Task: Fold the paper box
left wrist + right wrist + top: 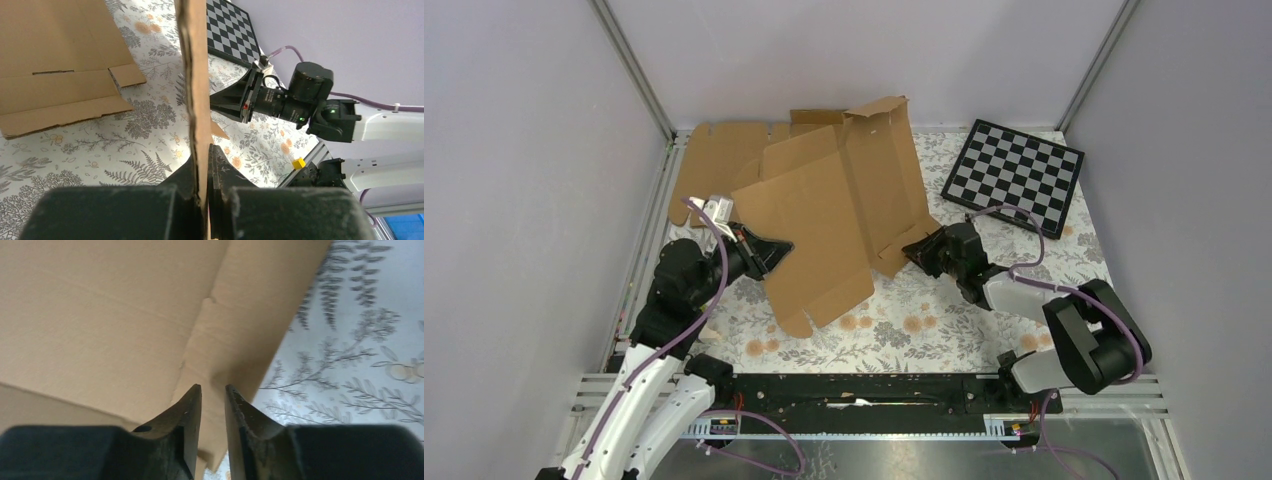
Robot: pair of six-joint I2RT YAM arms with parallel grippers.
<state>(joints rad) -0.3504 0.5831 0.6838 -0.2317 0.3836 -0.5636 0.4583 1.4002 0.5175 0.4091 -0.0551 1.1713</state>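
The paper box (pixel 824 220) is a brown cardboard sheet with flaps, creased down its middle and lifted off the floral table. My left gripper (pixel 774 250) is shut on its left edge. In the left wrist view the sheet (pixel 195 75) runs edge-on between the pinching jaws of that gripper (pixel 207 150). My right gripper (pixel 914 250) is at the box's lower right flap. In the right wrist view its jaws (pixel 213 388) stand a narrow gap apart, pointing at the cardboard face (pixel 100 315), with nothing between them. The left wrist view also shows the right gripper (pixel 225 97) beyond the sheet.
A second brown cardboard sheet (pixel 714 160) lies flat at the back left. A black-and-white checkerboard (pixel 1014 175) rests at the back right, also seen in the left wrist view (pixel 230 30). Grey walls close in three sides. More flat cardboard (pixel 55 60) lies on the table.
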